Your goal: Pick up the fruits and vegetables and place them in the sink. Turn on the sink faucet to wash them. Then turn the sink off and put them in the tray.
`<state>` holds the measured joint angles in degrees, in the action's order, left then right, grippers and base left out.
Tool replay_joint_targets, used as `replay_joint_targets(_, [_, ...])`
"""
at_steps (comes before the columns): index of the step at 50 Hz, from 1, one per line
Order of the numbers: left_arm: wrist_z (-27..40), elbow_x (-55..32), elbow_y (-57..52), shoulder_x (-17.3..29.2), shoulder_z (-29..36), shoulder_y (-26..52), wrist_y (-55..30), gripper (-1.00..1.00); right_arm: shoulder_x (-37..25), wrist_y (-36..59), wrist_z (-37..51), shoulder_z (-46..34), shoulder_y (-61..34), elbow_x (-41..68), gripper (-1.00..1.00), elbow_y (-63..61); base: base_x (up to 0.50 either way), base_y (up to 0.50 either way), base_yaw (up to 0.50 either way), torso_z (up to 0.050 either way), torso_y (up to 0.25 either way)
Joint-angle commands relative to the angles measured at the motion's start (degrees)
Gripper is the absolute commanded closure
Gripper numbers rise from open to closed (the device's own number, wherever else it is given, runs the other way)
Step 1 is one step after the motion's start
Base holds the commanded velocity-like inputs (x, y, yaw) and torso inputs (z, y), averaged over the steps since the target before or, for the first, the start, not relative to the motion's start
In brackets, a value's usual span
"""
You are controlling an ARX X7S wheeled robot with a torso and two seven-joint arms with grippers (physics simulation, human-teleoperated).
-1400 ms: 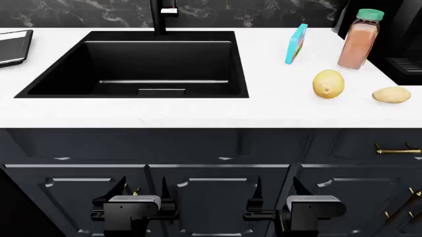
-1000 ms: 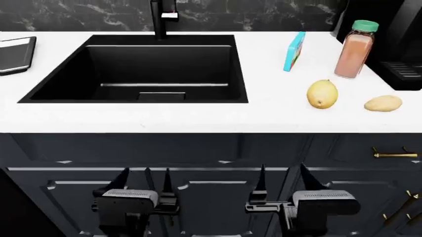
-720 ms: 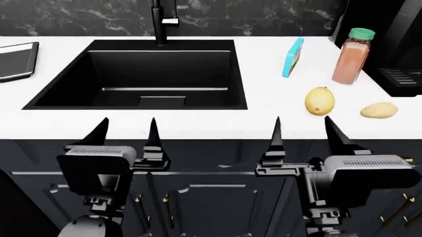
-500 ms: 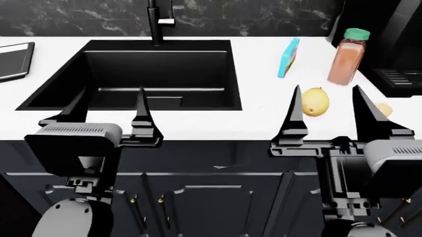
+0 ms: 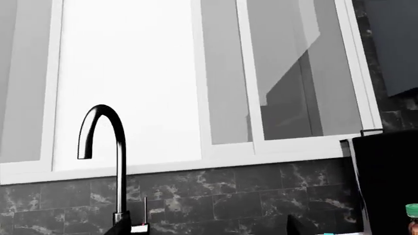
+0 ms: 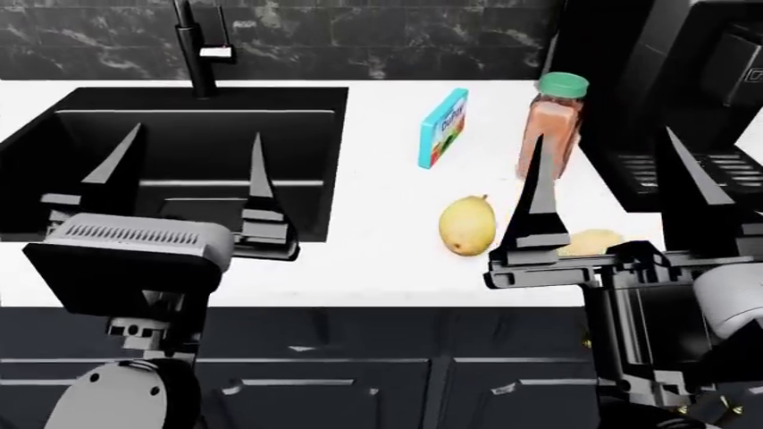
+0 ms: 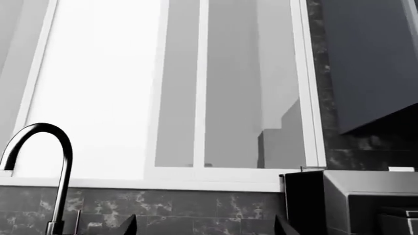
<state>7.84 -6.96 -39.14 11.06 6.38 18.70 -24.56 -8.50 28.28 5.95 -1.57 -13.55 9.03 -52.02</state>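
- Left gripper (image 6: pixel 185 170) raised up front, fingers pointing straight up and spread wide, nothing between them.
- Right gripper (image 6: pixel 610 192) same deal (sits a bit nearer the camera), fingers upright, well apart, empty.
- Both wrists vertical, arms rising from below.

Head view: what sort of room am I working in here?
A simulated home kitchen, most likely: a black sink with a tall black faucet set in a white countertop, dark marble backsplash tiles behind it, and dark panelled cabinet doors below.
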Motion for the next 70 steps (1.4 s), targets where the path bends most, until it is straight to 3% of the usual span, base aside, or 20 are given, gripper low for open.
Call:
replay_joint_targets(1, [0.75,1.6,-1.29,1.16,1.86,0.07,-0.15,-1.0,-0.46,0.79,0.66,-0.25,-0.5,1.3,-1.0,-0.87,0.3,-0.5,0.0,0.0,0.0])
replay_joint_targets(13, [0.9,1.1,-2.61,1.8,2.56,-0.02,-1.08,-1.0,-1.5,2.85,3.22,-2.84,-1.58,-2.38,-1.0,-0.65,0.26,-0.5,0.0,0.0,0.0])
replay_joint_targets(32, [1.32,-0.55,-2.63,2.14,2.18,0.01,-0.65,-1.0,-3.15,1.22,1.18,-4.43,-0.9,0.23,-1.0,-0.39,0.23,-0.49,0.0,0.0,0.0])
replay_joint_targets(36, [0.51,-4.29,-3.02,1.76,0.1,0.43,-1.46,-1.0,-5.08,8.16,-0.24,-5.49,-2.25,2.27,-1.0,-2.25,0.03,0.0,0.0,0.0,0.0])
replay_joint_targets(43, [-0.2,-7.84,-3.51,2.06,-2.03,1.35,-3.04,-1.0,-12.42,34.55,-3.0,-11.57,-15.55,6.8,-1.0,-7.88,0.0,0.0,0.0,0.0,0.0])
replay_joint_targets(49, [0.06,-8.3,-3.57,2.34,-2.64,1.65,-3.08,-1.0,-25.56,45.0,8.17,-15.0,-28.13,32.48,-1.0,-7.93,0.0,0.0,0.0,0.0,0.0])
replay_joint_targets(54, [0.22,-8.02,-3.3,2.69,-2.48,1.66,-2.88,-1.0,-26.62,59.91,10.42,-9.24,-39.35,53.85,-1.0,-7.04,0.0,0.0,0.0,0.0,0.0])
replay_joint_targets(59, [0.39,-8.39,-3.39,2.93,-2.83,1.77,-3.05,-1.0,-31.24,60.99,21.67,-14.49,-53.07,82.17,-1.0,2.52,0.0,0.0,0.0,0.0,0.0])
replay_joint_targets(63, [0.43,-8.69,-3.15,3.08,-3.05,1.84,-2.97,-1.0,-33.15,60.82,21.47,-20.78,-60.73,88.97,-1.0,8.81,0.0,0.0,0.0,0.0,0.0])
replay_joint_targets(70, [-0.22,-9.81,0.4,2.89,-3.88,3.74,-1.87,-1.0,-37.39,61.1,9.75,-30.39,-68.07,87.0,-1.0,17.03,0.0,0.0,0.0,0.0,0.0])
